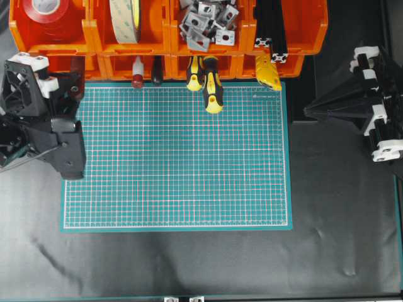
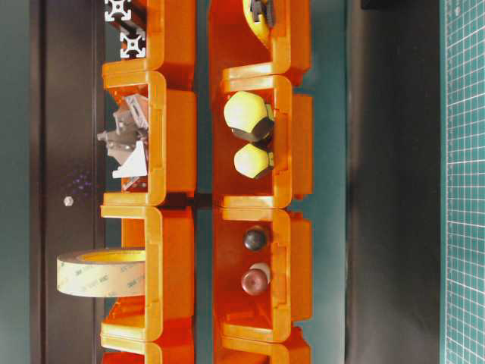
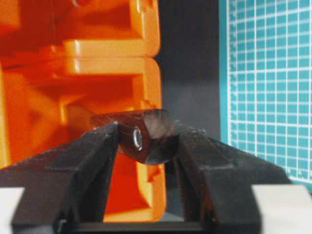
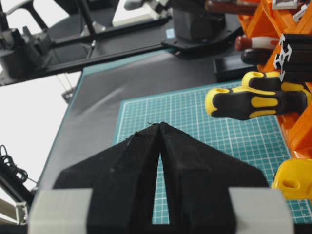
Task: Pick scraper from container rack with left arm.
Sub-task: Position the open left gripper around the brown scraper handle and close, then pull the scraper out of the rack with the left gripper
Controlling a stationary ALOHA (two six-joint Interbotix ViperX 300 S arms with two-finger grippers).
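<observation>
Left gripper (image 3: 146,139) closes on the scraper (image 3: 141,136) handle end, jaws touching it, at the container rack (image 3: 112,48) leftmost lower bin. Grasp step; next, withdrawal toward the mat. Right gripper (image 4: 160,127) rests closed, empty.

Workshop/lab bench setup. Evidence: green gridded cutting mat (image 1: 176,157) on black table (image 1: 334,207); orange container rack (image 1: 164,38) w/ tape rolls (image 1: 126,19), metal brackets (image 1: 204,22), screwdrivers (image 1: 211,85), alu. extrusions (image 1: 271,28); two robot arms alongside.
</observation>
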